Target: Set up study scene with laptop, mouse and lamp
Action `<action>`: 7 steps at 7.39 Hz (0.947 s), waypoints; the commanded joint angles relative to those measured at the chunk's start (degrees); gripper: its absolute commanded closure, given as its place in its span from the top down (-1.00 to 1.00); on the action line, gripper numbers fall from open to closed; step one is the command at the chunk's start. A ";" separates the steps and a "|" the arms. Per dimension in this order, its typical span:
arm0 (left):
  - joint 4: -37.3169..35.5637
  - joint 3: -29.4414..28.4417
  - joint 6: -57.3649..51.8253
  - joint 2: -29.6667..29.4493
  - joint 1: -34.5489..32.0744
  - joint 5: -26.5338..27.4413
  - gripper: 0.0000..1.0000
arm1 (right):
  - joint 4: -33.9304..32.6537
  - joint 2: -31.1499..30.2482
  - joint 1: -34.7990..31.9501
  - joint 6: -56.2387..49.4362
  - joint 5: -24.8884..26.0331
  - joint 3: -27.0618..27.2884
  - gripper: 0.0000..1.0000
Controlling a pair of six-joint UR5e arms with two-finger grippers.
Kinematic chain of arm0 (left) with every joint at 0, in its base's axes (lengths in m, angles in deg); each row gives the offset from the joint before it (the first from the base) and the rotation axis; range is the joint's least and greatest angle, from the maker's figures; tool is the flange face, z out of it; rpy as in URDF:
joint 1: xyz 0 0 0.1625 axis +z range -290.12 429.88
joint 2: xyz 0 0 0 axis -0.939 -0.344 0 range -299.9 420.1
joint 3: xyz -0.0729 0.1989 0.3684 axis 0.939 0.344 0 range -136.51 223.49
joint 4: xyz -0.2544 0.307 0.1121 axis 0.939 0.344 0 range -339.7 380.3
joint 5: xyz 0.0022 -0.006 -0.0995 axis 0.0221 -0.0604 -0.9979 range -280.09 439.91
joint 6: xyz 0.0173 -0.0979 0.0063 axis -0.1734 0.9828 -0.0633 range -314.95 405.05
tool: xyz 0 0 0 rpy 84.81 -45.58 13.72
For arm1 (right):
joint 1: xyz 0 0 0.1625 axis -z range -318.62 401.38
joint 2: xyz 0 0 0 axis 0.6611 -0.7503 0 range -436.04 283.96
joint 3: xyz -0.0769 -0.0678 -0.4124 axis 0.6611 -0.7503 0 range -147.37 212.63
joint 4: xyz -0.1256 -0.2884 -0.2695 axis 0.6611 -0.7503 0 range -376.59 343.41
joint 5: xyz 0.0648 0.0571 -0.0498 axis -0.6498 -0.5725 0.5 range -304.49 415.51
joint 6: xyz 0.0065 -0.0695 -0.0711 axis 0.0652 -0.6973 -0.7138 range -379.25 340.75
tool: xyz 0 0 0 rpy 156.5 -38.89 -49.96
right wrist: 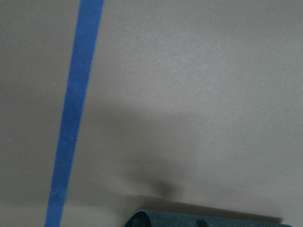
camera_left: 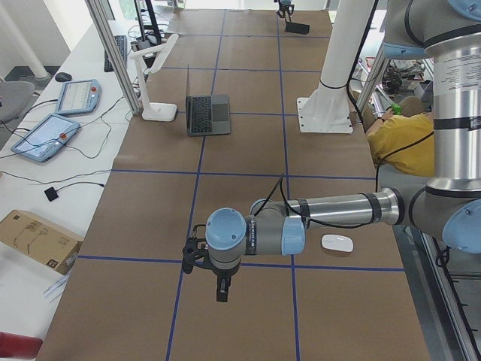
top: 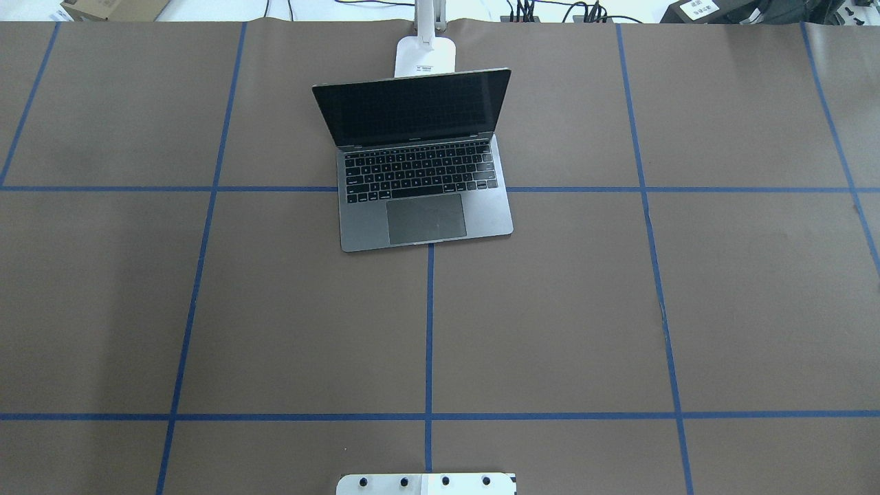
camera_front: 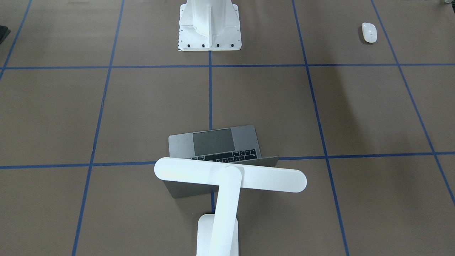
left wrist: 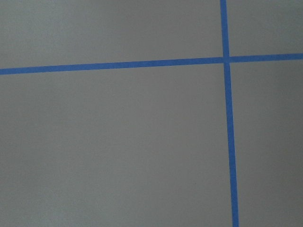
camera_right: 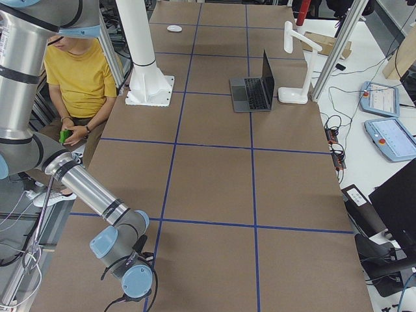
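The laptop (top: 419, 165) stands open at the table's far middle, its screen dark. Right behind it is the lamp (camera_front: 227, 177), its bar head reaching over the laptop's lid and its base (top: 425, 55) at the far edge. The mouse (camera_front: 369, 32) lies alone near the robot's side, on its left. My left gripper (camera_left: 222, 287) hangs fairly high over bare table at the left end, a short way from the mouse (camera_left: 337, 243). At the table's right end my right gripper (camera_right: 133, 292) is low. The left one is open; I cannot tell whether the right one is open or shut. Both wrist views show paper and tape, the right one also a dark grey object at its bottom edge.
A white bolted pedestal (camera_front: 209, 32) stands at the robot's side, in the middle. A flat black pad (camera_left: 297, 28) lies at the far right end. A seated person in a yellow shirt (camera_right: 78, 71) is behind the robot. Teach pendants (camera_left: 56, 128) and cables lie off the far edge.
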 commanded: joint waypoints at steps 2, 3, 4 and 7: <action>-0.09 0.04 0.00 0.00 -0.07 -0.07 1.00 | -0.19 0.07 -0.09 -1.12 -0.08 1.65 -1.00; -0.09 0.04 0.00 0.00 -0.07 -0.07 1.00 | -0.36 0.07 -0.09 -1.12 -0.43 2.53 -1.00; -0.09 -0.05 0.00 0.00 -0.07 -0.07 1.00 | -0.62 -0.02 -0.18 -1.12 -0.86 3.67 -1.00; -0.18 0.04 0.00 0.00 0.02 -0.07 1.00 | -0.80 0.07 -0.26 -0.51 -1.04 8.41 -1.00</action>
